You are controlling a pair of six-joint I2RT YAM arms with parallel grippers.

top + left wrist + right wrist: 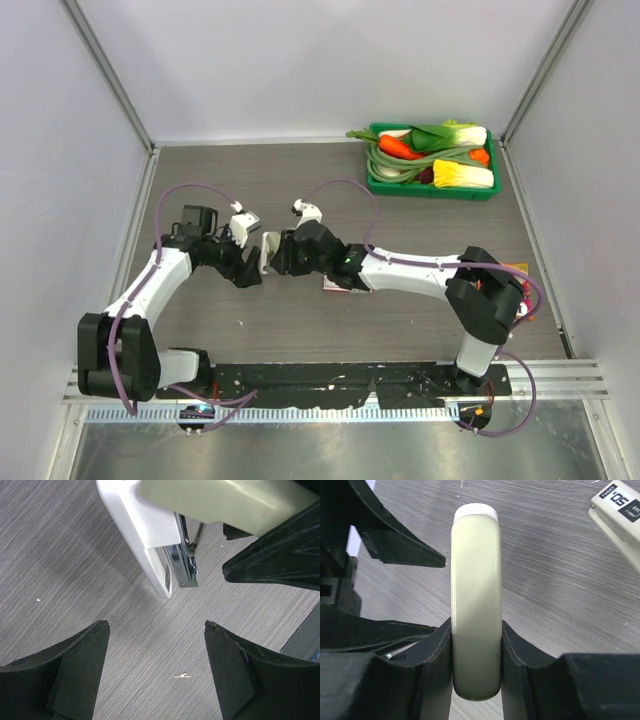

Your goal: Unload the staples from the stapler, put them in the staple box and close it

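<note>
Grey wood-grain table (300,330) fills a white-walled cell. A flat box (617,515) lies on it under the right forearm, slightly nearer than the grippers.

Just beyond, left of centre, the two arms meet. The right gripper (476,630) is clamped on the stapler (475,565), its pads pressing the long sides of the beige top near one end. This holds the stapler clear of the table, with its free end toward the left gripper (157,655). That one stands wide open and empty, just beside the free end.

From the left wrist view, the white base hangs a little apart from the top. A bright metal magazine (186,567) shows between them. Whether the staples sit inside it I cannot tell.

The stapler looks light and rigid, but its glossy shell is probably slippery. Because it hinges, a grip on the top alone likely leaves the base free to swing. The flat sides of the white base seem the safest hold for the left gripper, rather than the thin metal. A strip of staples would be tiny and apt to break up under a hard pinch.

At the far right sits a green basket (430,192) of vegetables.
</note>
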